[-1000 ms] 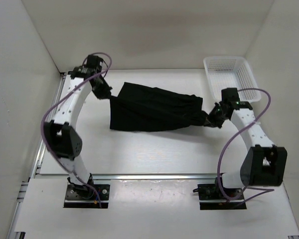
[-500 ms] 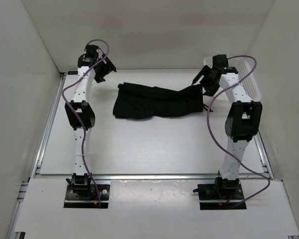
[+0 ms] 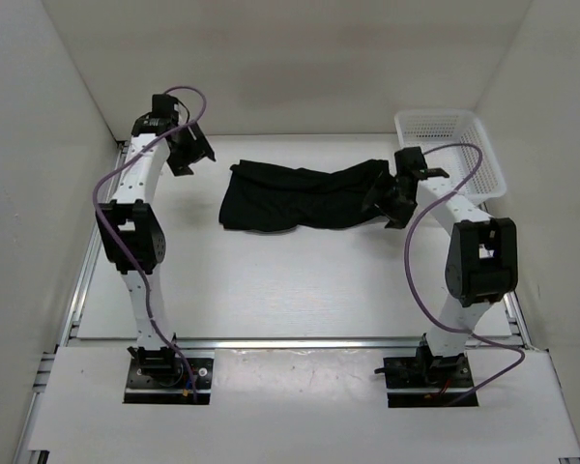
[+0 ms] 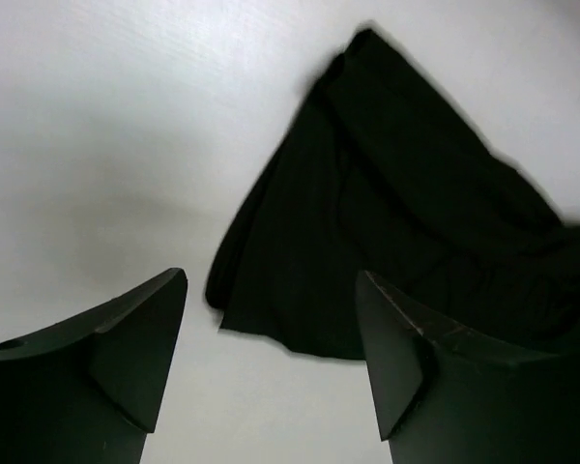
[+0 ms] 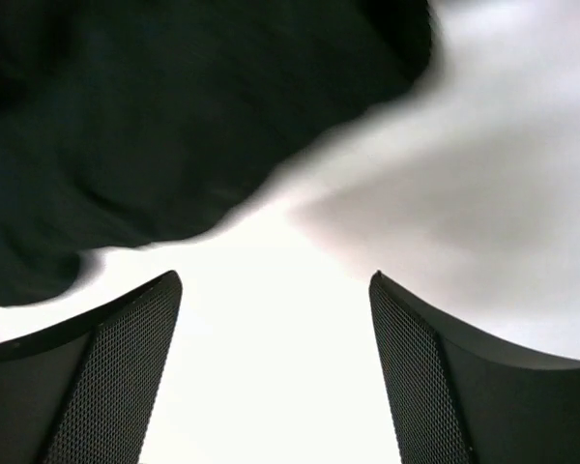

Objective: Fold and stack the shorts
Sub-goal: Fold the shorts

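The black shorts (image 3: 300, 196) lie bunched in a long strip across the far middle of the table. My left gripper (image 3: 193, 155) hangs open to the left of them, apart from the cloth. In the left wrist view the shorts (image 4: 406, 222) spread out beyond the open left gripper (image 4: 271, 278), with nothing between its fingers. My right gripper (image 3: 383, 205) is open at the right end of the strip. The right wrist view shows the shorts (image 5: 174, 116) just past the open right gripper (image 5: 275, 275), whose fingers (image 5: 126, 358) hold nothing.
A white mesh basket (image 3: 435, 117) stands at the back right corner, just behind the right arm. White walls close in the table on the left, right and back. A metal rail runs along the table's left and near edges.
Both grippers have opened and let go of the shorts, which now lie farther back on the table. The left gripper drew off toward the far side; the right one dropped beside the right end.
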You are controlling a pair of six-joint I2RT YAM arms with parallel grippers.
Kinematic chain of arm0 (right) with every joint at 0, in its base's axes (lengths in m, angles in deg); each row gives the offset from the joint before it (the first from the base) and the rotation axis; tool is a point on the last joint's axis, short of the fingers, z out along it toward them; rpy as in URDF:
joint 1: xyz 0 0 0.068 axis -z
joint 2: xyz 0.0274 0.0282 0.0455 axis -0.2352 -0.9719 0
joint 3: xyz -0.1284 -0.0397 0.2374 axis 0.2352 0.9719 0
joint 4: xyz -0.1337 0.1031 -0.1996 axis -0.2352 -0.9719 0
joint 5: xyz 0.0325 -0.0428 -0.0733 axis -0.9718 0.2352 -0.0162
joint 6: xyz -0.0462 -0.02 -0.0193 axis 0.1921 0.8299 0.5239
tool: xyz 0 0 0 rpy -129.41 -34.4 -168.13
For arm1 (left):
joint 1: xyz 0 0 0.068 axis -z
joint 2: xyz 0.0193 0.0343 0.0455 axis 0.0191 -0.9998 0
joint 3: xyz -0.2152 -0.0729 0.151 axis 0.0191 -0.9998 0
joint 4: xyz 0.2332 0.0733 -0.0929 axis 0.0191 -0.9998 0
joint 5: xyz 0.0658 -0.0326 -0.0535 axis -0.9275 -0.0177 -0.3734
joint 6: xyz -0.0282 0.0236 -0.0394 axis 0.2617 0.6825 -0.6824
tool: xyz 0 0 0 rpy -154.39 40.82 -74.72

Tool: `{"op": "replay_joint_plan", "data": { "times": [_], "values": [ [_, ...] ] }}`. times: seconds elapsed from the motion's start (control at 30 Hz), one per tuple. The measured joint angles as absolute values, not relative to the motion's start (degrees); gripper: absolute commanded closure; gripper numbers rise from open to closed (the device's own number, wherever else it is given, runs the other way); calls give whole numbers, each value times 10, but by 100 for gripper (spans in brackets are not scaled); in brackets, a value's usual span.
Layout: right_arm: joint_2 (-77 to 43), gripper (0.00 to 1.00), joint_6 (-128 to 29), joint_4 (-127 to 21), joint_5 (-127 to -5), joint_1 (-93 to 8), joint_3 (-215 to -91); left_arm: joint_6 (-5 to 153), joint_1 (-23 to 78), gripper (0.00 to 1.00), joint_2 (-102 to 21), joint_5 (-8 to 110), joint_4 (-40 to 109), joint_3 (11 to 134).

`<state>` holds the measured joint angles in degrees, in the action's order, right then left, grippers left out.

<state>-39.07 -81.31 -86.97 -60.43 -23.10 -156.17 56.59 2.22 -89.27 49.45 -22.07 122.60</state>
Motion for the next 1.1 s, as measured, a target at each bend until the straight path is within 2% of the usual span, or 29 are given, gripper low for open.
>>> {"op": "replay_joint_plan", "data": {
  "times": [0.03,0.07,0.1,0.27,0.43,0.53,0.63,0.67,0.7,0.73,0.77,0.8,0.83,0.87,0.93,1.03,1.1],
  "values": [
    [-383,13,-817,-867,-614,-225,-1537,570,25,15,-867,496,-220,1191],
    [-380,10,-820,-865,-623,-218,-1520,572,30,2,-849,498,-225,1164],
    [-380,5,-824,-863,-633,-213,-1507,577,35,0,-839,500,-227,1142],
    [-392,4,-830,-845,-667,-201,-1505,580,68,0,-868,519,-232,1071],
    [-444,2,-835,-820,-689,-200,-1550,581,87,0,-928,524,-238,1051],
    [-477,4,-837,-803,-691,-200,-1576,582,85,4,-951,525,-245,1066],
    [-500,10,-839,-790,-691,-200,-1600,585,83,15,-964,522,-235,1092],
    [-508,19,-839,-786,-690,-200,-1609,586,83,21,-972,522,-231,1101],
    [-513,23,-839,-782,-689,-200,-1614,585,82,47,-980,523,-234,1111],
    [-519,28,-840,-779,-686,-200,-1621,584,81,64,-984,523,-234,1116],
    [-525,35,-841,-777,-684,-201,-1628,585,81,80,-989,523,-229,1121],
    [-530,51,-842,-777,-680,-202,-1633,585,80,90,-995,523,-226,1125],
    [-536,60,-841,-777,-675,-204,-1641,586,80,90,-1001,527,-228,1131],
    [-542,75,-841,-777,-673,-207,-1649,588,80,90,-1005,530,-230,1137],
    [-555,87,-841,-781,-667,-211,-1668,589,80,90,-1012,527,-236,1153],
    [-589,100,-841,-805,-664,-217,-1721,589,77,90,-1021,525,-250,1186],
    [-612,100,-841,-830,-663,-221,-1760,589,73,90,-1021,527,-258,1209]
  ]
}}
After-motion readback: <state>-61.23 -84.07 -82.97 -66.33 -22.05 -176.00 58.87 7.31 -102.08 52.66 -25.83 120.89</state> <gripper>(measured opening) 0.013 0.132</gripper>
